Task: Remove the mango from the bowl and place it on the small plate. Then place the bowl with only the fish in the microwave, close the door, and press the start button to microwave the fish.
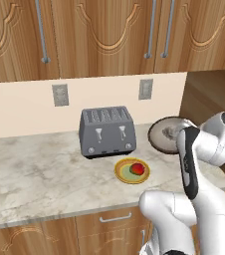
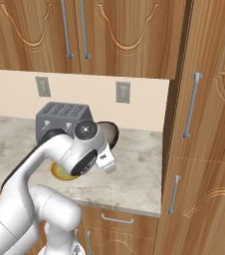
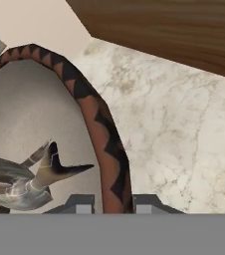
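Note:
In the hand view my gripper [image 3: 113,205] is shut on the bowl's [image 3: 104,144] dark brown zigzag rim, with one fingertip on each side of it. The pale grey fish [image 3: 20,182] lies inside the bowl, left of the rim. From the left base view the bowl [image 1: 160,135] sits right of the toaster, partly behind my forearm. In the right base view the bowl [image 2: 112,132] peeks out behind my wrist. The red mango [image 1: 138,169] rests on the small plate [image 1: 122,174], in front of the toaster. My arm covers most of the small plate [image 2: 59,173] in the right base view.
A silver toaster [image 1: 107,130] stands at the back of the marble counter [image 1: 40,174]. Wooden wall cabinets [image 1: 104,35] hang above. A tall wooden cabinet [image 2: 204,149] closes the counter's right end. Two wall sockets [image 1: 60,94] sit on the backsplash.

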